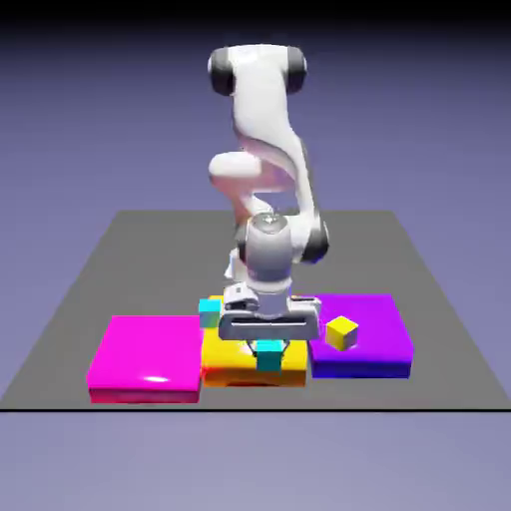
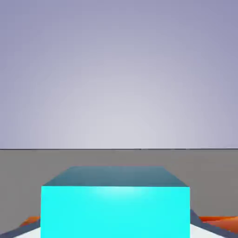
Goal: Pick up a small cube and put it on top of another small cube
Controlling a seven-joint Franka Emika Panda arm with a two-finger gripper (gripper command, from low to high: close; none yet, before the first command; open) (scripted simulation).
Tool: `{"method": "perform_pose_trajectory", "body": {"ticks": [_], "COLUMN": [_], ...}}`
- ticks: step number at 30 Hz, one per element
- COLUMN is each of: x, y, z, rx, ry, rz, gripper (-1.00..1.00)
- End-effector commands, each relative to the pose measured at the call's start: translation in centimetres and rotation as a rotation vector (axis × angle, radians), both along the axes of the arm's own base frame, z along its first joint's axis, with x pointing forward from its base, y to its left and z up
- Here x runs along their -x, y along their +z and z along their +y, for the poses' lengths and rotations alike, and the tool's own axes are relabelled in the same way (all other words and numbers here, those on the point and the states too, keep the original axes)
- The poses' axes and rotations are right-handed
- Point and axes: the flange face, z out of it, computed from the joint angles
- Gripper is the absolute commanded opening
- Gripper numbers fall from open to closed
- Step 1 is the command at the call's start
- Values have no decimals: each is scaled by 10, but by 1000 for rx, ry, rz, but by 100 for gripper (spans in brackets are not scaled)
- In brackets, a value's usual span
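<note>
Orange slab (image 1: 225, 371): mostly ext. view only.

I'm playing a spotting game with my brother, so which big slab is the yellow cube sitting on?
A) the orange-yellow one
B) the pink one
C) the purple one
C: in the exterior view the yellow cube rests on top of the purple slab, at the exterior view's right.
</note>
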Motion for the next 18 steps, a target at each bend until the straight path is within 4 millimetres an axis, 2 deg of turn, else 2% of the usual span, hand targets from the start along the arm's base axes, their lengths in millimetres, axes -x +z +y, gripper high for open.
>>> {"method": "perform_pose_trajectory", "body": {"ticks": [1, 8, 14, 16, 18], "x": [7, 63, 120, 127, 124], "y": [9, 60, 89, 92, 66], "z": [-9, -60, -93, -96, -98], "rx": [0, 0, 7, 8, 10], "ry": [-43, -343, -603, -633, -634], "rz": [0, 2, 2, 2, 2], "gripper": [-100, -100, -100, -100, -100]}}
